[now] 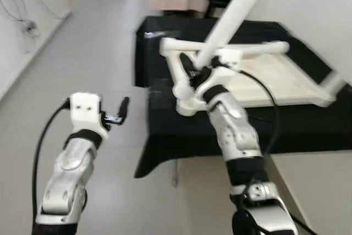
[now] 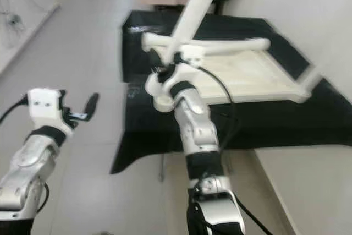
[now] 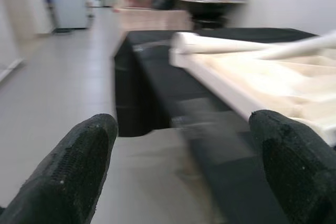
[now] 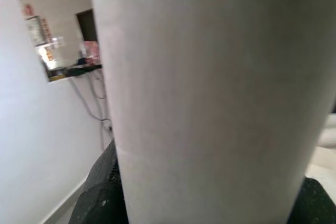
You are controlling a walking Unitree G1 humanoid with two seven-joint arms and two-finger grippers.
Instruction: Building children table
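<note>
Looks early on: right end effector (image 1: 199, 73) clamped on a white table leg (image 1: 234, 10) over the upturned tabletop (image 1: 264, 78) on the black-draped bench (image 1: 165, 119), left end effector (image 1: 122, 111) wide open, idle.

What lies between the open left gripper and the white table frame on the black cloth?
Bare grey floor and black cloth separate the left gripper from the white table frame, per the left wrist view.

One upturned tabletop (image 1: 275, 78) on one black cloth (image 1: 308, 125), three legs, two grippers: left (image 1: 120, 111), right (image 1: 193, 70)
</note>
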